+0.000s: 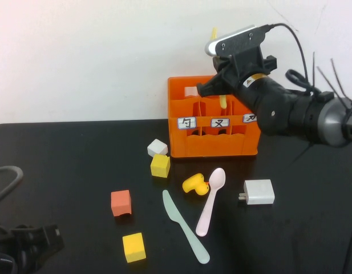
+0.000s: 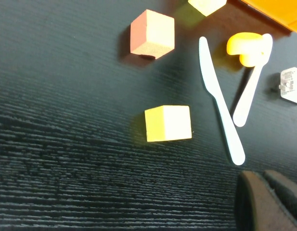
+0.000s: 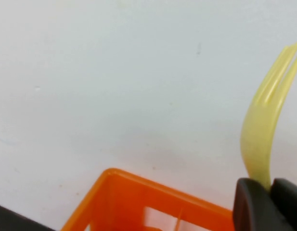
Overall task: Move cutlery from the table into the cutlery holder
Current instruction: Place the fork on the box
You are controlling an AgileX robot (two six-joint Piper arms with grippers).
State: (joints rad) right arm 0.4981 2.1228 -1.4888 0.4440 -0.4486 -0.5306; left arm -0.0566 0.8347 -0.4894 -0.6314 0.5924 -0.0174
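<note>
Right pincer (image 1: 221,85) grips yellow fork (image 3: 264,130) upright, tines up, above orange cutlery holder (image 1: 213,145).
Left pincer (image 2: 266,202) parked closed at near worktop (image 1: 67,154) corner; knife (image 1: 184,225) and spoon (image 1: 211,200) lie lengthwise.

The black table (image 1: 79,154) carries an orange crate (image 1: 214,136) at its far edge. Just left of the crate's front corner sit a white cube (image 1: 157,147) and, touching it, a yellow cube (image 1: 160,165). Nearer lie a red cube (image 1: 121,202) and another yellow cube (image 1: 133,247). A knife (image 1: 185,226) and spoon (image 1: 211,201) lie side by side, the duck (image 1: 194,184) touching the spoon's bowl. A white plug (image 1: 258,192) lies right of them.
</note>
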